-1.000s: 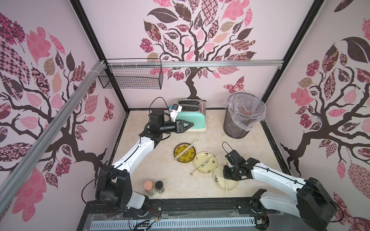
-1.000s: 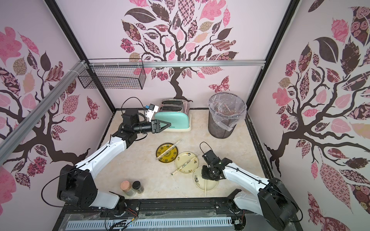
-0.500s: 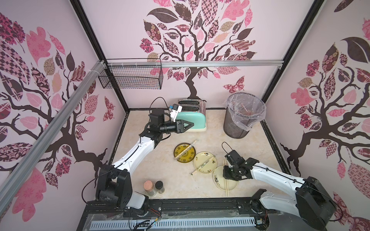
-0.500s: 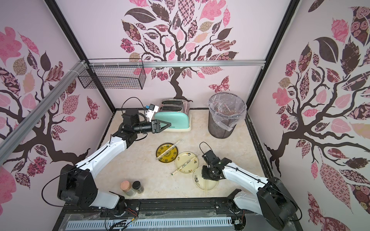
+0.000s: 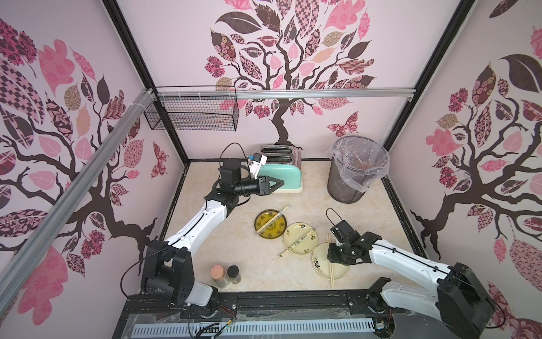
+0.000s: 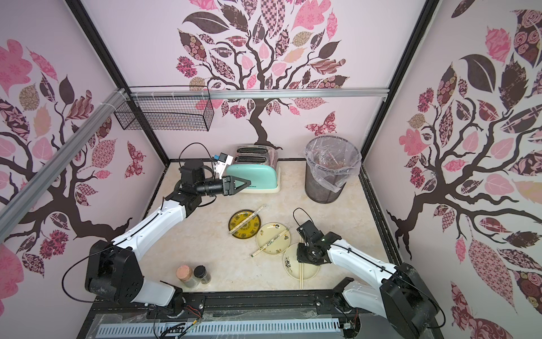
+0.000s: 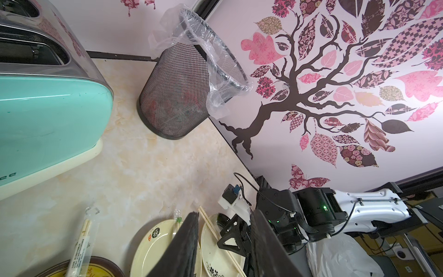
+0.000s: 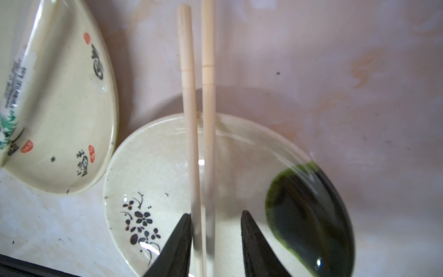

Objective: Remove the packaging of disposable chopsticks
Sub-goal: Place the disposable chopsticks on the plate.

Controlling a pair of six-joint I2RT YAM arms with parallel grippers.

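Right wrist view – bare pale chopsticks (image 8: 189, 108) lie mid-frame across the flowered plate (image 8: 155, 156) – right gripper (image 8: 215, 213) just loosened, jaws apart.

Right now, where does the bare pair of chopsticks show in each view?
In a top view: chopsticks across the flower plate, nearest the front edge.
In a top view: same spot.
Left wrist: chopsticks crossing that plate's rim.
Right wrist: chopsticks between the open right gripper.
Shared landmark: the flower plate.
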